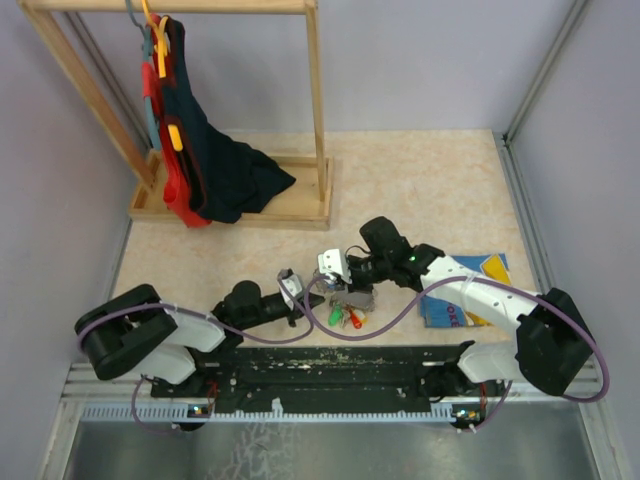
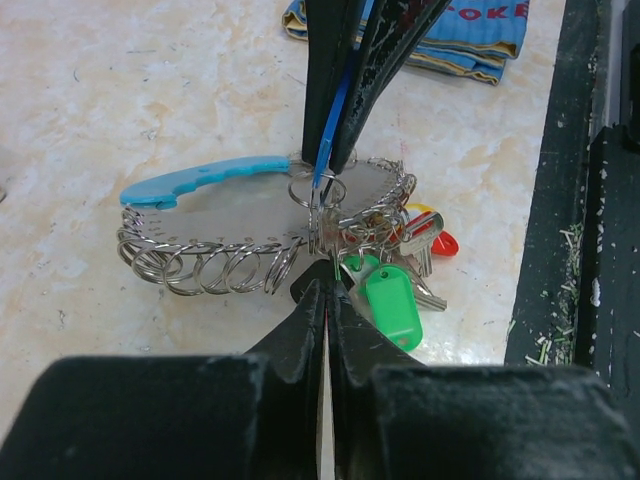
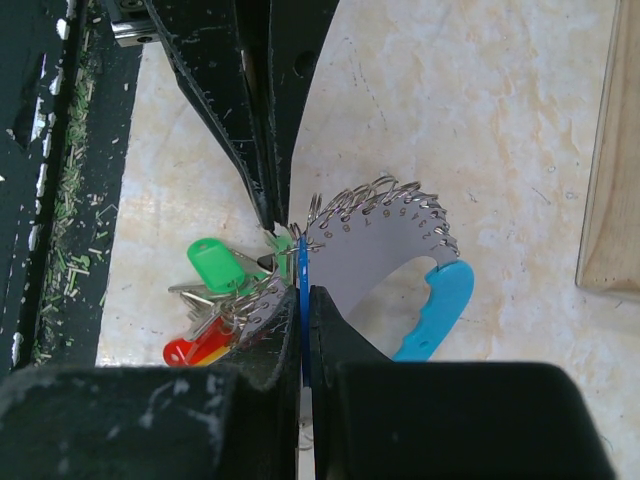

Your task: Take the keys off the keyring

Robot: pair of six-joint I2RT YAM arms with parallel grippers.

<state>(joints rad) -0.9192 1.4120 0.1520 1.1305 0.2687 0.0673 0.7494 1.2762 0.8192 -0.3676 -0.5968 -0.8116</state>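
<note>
Two grippers meet nose to nose over the keyring [image 3: 372, 248], near the middle of the table [image 1: 430, 190], just beyond the arm bases. My right gripper [image 3: 303, 292] is clamped narrow on the blue key [image 3: 302, 260], seen edge-on; a blue sliver pokes out past the fingertips toward the ring bunch. My left gripper [image 2: 322, 288] is pinched to a hairline slit, tips right at the cluster of rings where the keys [image 1: 350, 318] hang. I can't tell if there's a ring or key between its pads.

The keyring lies flat on the table: a grey numbered plate with wire rings all along its edge, and a light-blue handle [image 2: 195, 182] at the end away from the keys. The green key [image 2: 392, 305], red key [image 2: 446, 243] and yellow key [image 2: 424, 211] are bunched together on the near side of the plate, touching each other.

A folded blue cloth [image 1: 470, 295] lies to the right, partly under my right arm. A wooden rack [image 1: 315, 110] with clothes [image 1: 215, 170] stands far left.
</note>
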